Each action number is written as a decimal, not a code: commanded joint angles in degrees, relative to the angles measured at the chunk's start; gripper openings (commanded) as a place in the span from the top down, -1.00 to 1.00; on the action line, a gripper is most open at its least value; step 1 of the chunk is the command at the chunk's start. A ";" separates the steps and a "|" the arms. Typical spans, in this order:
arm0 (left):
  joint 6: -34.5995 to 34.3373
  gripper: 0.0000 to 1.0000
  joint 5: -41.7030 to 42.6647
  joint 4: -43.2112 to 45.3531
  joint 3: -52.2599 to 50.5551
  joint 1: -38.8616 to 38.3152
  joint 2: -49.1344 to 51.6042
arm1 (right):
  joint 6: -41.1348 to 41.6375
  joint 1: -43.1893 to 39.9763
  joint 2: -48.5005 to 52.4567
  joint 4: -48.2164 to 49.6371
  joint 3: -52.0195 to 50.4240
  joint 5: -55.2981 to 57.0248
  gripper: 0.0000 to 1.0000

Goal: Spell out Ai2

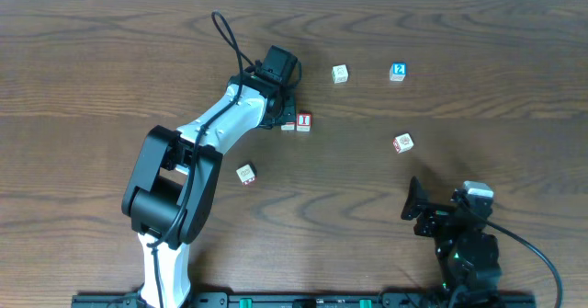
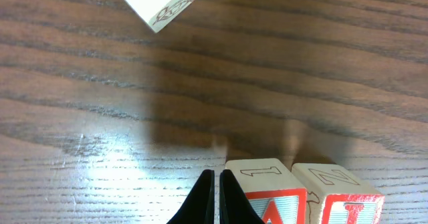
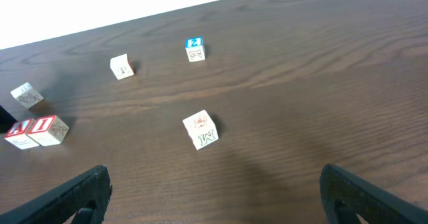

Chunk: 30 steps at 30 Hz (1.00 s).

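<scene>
Left gripper (image 2: 215,178) has its two black fingers pressed together, and nothing is between them. The tips are low over the table, right up against the left side of the A block. I cannot tell if they touch it.

The big brown wooden table (image 1: 83,78) fills every view. The left arm (image 1: 207,129) is white and black and reaches from the near edge out to the middle of the table. The right arm (image 1: 464,244) is black and is bunched up at the near right corner. The right gripper (image 3: 214,184) has its fingers spread wide apart and holds nothing.

Now the small blocks. The A block (image 2: 267,190) and the I block (image 2: 341,200) sit side by side near the middle of the table, A on the left and I on the right. They are touching or very nearly so. Both have red letters. The 2 block (image 1: 397,71) has a blue top and sits far off to the right, near the back. A cream block (image 1: 340,74) sits a little to its left. The M block (image 1: 402,142) is alone, between the 2 block and the right arm. A pale block (image 1: 245,174) lies close beside the left arm. In the left wrist view, a block with a drawing (image 2: 164,0) sits ahead of the fingers, well apart from them.
</scene>
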 commanded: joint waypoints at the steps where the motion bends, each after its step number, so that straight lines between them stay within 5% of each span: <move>1: 3.45 0.88 -0.09 0.50 -0.31 -0.02 -1.38 | -0.46 -0.31 -0.31 0.00 -0.17 0.20 -0.99; 30: 3.80 0.88 1.40 1.22 -0.31 -0.02 -1.38 | -0.46 -0.31 -0.31 0.02 -0.17 0.20 -0.98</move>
